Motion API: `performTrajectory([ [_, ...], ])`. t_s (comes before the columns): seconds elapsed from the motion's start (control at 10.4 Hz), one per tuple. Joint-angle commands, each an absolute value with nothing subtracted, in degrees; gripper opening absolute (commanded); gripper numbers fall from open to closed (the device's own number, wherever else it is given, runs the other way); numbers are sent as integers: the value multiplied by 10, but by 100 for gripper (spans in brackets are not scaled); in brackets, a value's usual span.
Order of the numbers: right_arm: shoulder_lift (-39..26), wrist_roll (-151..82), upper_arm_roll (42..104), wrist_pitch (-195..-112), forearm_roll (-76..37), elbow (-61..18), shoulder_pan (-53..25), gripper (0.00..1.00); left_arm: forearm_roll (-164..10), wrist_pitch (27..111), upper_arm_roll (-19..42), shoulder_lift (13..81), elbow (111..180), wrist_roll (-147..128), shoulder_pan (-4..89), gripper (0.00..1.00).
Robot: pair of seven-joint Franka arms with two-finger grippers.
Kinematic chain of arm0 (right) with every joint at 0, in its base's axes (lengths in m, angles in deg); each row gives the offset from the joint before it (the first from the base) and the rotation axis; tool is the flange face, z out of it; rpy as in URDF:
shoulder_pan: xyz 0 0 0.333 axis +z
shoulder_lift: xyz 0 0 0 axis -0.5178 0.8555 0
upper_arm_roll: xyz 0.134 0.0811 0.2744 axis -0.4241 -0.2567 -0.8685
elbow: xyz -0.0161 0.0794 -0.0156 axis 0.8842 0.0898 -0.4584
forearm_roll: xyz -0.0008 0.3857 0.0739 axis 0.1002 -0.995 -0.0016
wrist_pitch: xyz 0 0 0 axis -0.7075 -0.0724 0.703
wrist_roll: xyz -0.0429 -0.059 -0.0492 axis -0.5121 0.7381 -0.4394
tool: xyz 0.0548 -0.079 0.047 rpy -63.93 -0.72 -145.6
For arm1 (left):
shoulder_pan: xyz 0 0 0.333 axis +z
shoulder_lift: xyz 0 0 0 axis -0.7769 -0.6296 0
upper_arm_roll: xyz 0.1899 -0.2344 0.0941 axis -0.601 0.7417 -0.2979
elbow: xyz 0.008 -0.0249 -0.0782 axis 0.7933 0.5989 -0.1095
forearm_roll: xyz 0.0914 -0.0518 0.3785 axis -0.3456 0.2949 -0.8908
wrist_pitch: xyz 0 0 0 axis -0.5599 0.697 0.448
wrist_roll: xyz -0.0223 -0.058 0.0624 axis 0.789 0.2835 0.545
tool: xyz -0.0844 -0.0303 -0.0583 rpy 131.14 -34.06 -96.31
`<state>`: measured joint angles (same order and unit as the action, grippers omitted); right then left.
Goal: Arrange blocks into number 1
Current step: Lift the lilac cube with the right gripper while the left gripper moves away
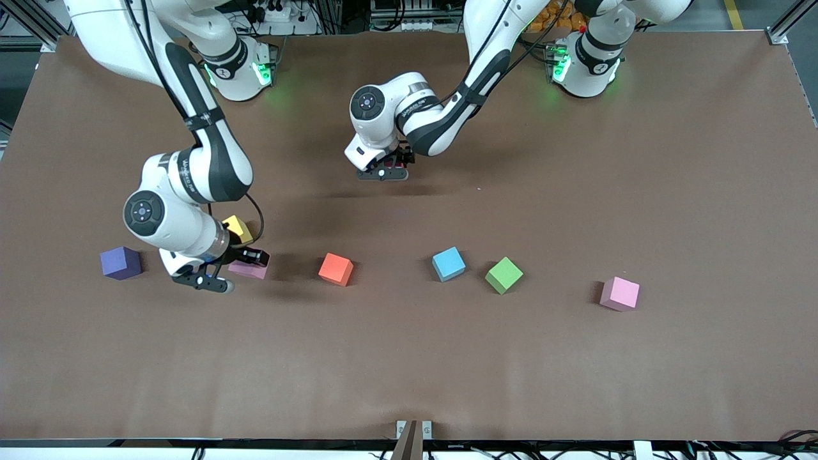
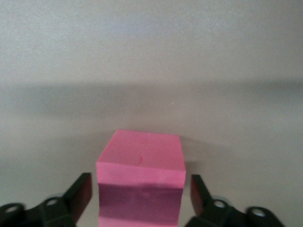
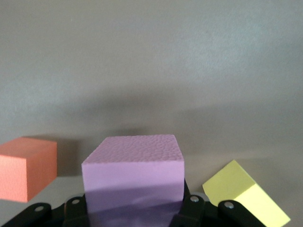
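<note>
My left gripper (image 1: 391, 167) is down at the table's middle, toward the robots' bases, open around a pink block (image 2: 140, 163); a gap shows between each finger and the block. My right gripper (image 1: 246, 260) is part open above a light pink block (image 3: 135, 165) on the table between the purple and orange cubes. Along the same row lie the orange block (image 1: 336, 269), the sky blue block (image 1: 448, 264), the green block (image 1: 503, 275) and a second light pink block (image 1: 618, 294). The orange block (image 3: 26, 172) also appears in the right wrist view.
A yellow cube (image 1: 238, 228) sits close by the right gripper, partly hidden by that arm's wrist. A purple cube (image 1: 121, 262) lies at the right arm's end of the row. Bare brown table (image 1: 409, 358) stretches nearer the front camera.
</note>
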<state>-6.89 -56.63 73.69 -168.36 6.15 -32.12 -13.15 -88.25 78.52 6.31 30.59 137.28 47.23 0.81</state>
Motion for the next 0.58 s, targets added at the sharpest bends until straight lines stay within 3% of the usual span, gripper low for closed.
performTrajectory([
  [0.0, -113, -545, 732, -1691, 54, -367, -131, 64, -894, 771, 58, 337, 1365, 508, 11, 100],
  [0.48, -107, -566, 733, -1699, 52, -369, -54, 64, -888, 758, -85, 370, 1351, 580, 12, 100],
])
